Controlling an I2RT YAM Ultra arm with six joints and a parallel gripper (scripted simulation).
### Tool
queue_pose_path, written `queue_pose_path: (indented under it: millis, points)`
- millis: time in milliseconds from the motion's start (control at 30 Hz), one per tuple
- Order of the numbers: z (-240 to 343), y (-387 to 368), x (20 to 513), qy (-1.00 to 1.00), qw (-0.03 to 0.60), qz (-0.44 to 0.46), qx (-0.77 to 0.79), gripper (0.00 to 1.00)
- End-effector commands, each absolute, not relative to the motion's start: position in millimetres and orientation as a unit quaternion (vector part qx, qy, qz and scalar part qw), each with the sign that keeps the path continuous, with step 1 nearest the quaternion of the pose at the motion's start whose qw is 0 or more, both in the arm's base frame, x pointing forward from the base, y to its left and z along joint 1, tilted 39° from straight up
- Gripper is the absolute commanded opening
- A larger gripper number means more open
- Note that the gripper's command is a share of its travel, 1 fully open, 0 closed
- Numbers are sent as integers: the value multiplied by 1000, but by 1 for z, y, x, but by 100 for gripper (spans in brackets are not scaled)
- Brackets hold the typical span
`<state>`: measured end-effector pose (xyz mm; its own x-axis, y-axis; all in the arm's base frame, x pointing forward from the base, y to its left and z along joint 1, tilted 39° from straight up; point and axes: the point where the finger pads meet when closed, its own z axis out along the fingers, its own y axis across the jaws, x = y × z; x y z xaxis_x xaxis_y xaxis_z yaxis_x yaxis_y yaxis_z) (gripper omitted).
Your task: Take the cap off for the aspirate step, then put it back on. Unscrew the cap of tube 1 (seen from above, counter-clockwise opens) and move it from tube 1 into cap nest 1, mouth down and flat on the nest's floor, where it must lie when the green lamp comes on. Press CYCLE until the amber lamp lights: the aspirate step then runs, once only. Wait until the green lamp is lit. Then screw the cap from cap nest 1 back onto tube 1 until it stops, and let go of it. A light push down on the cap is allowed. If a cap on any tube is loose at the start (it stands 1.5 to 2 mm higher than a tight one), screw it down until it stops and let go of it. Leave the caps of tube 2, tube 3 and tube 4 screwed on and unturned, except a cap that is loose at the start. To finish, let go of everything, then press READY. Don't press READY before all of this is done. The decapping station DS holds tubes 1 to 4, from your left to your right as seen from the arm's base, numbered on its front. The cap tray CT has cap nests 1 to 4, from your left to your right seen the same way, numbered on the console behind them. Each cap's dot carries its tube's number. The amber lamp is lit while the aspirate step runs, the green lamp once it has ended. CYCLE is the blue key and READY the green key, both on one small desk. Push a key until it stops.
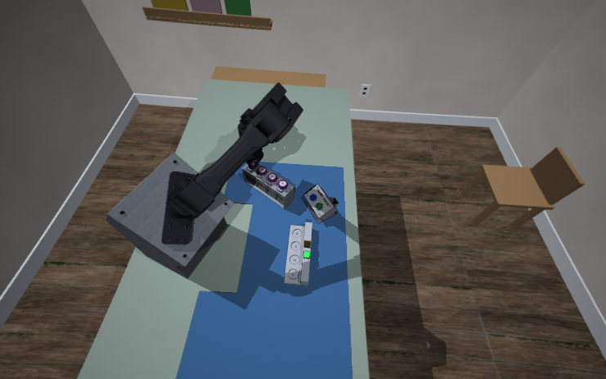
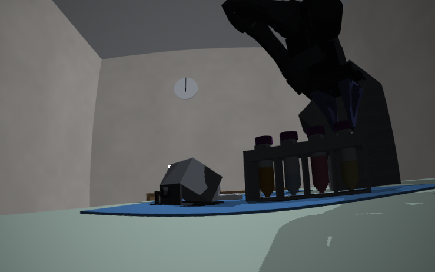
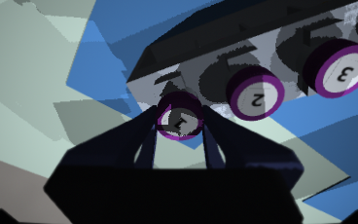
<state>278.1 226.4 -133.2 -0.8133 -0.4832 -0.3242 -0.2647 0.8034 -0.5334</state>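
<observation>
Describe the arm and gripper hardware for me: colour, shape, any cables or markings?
The arm is matte black with blocky, angular links on a grey square base block. The gripper has two tapered dark navy fingers on a wide black body. No cables or markings show.
</observation>
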Motion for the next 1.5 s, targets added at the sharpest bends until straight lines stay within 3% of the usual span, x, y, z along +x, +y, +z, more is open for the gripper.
queue_pose_path:
  millis: [0,367,400,1467]
  points:
    - [-131,230,278,939,260,-205,-90,0]
    - [-131,230,278,941,264,-199,-69,0]
    - [-131,230,278,941,264,-199,-69,49]
    - [-95,246,254,941,264,-199,-69,49]
